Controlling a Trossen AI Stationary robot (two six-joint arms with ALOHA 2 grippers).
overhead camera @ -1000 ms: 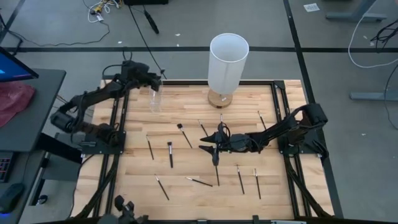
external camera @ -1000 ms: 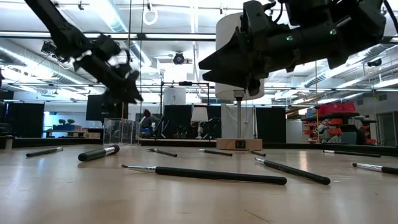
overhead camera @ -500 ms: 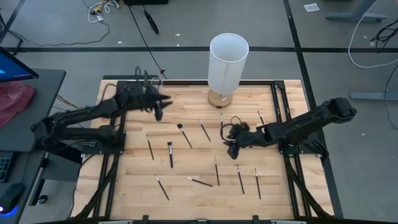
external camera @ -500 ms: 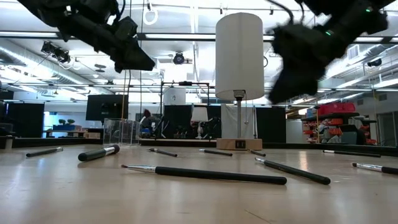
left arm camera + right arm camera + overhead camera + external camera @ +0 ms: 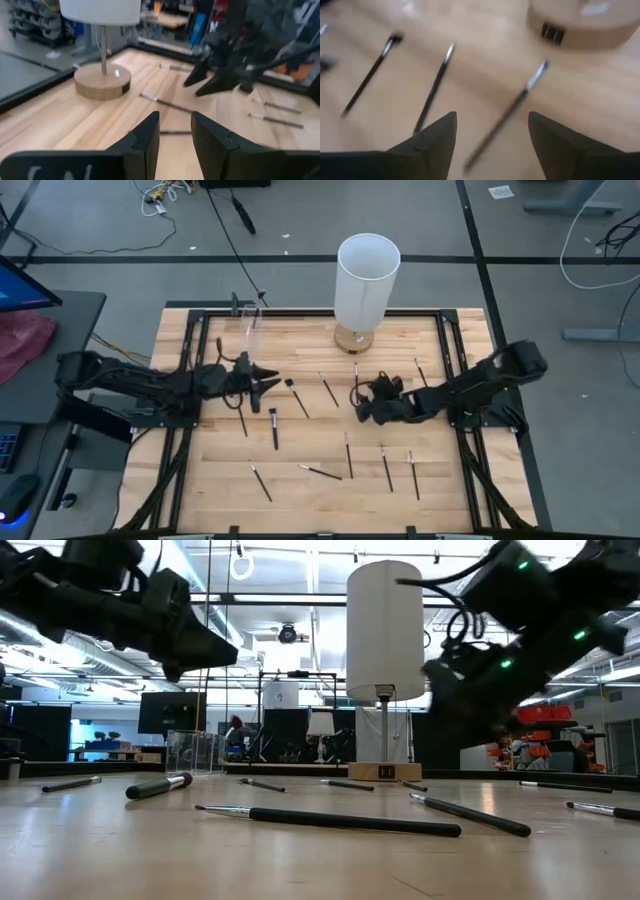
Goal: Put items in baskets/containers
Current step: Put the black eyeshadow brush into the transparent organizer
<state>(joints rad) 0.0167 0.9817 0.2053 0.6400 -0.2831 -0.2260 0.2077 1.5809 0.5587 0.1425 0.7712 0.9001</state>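
1. Still scattered, the thin dark brushes (image 5: 273, 427) lie flat across the middle and near part of the wooden table (image 5: 310, 490), none of them in a claw.
2. Toward the far left corner stands the clear cup (image 5: 249, 332), upright on the wood and apart from both arms; whether anything is in it cannot be told.
3. Just near of the cup, the left claw (image 5: 268, 384) hovers high over the table, its two fingers a narrow gap apart and holding nothing, with one brush (image 5: 168, 103) lying ahead of it in its wrist view.
4. Right of centre, the right claw (image 5: 362, 408) hangs above the table with its fingers spread wide and empty; a silver-collared brush (image 5: 505, 117) lies on the wood between them in its wrist view.
5. Behind them, a white-shaded lamp (image 5: 366, 278) on a round wooden base stands at the table's far edge.
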